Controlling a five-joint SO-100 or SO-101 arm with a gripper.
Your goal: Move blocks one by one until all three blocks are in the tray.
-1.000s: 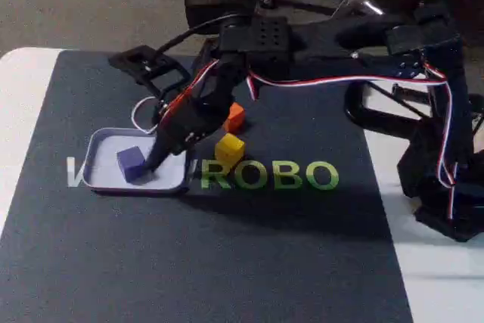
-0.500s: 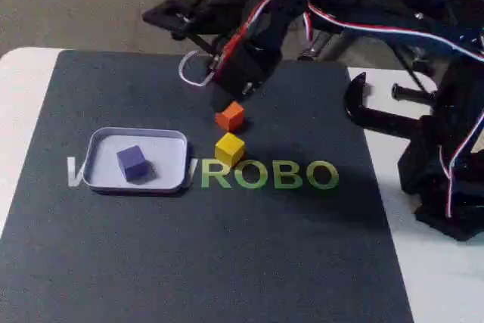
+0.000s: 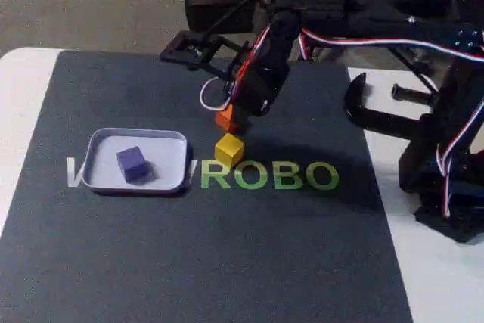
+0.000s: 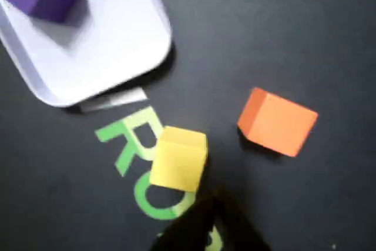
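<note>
Lowered since a moment ago, your fingers (image 3: 231,115) hover over the orange block (image 4: 276,121); they are shut. Purple block (image 3: 132,163) sits in the tray (image 3: 170,141); yellow block (image 3: 229,149) waits beside it.

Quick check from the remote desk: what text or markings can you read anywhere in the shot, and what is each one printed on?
"ROBO": large green letters printed on the dark grey table mat, right of the pale lavender-white tray in the fixed view.
A pale letter stroke sits left of the tray; more lettering is hidden under it, unreadable.
"R" and part of a round letter: the same green print in the wrist view, beside the yellow cube.
</note>
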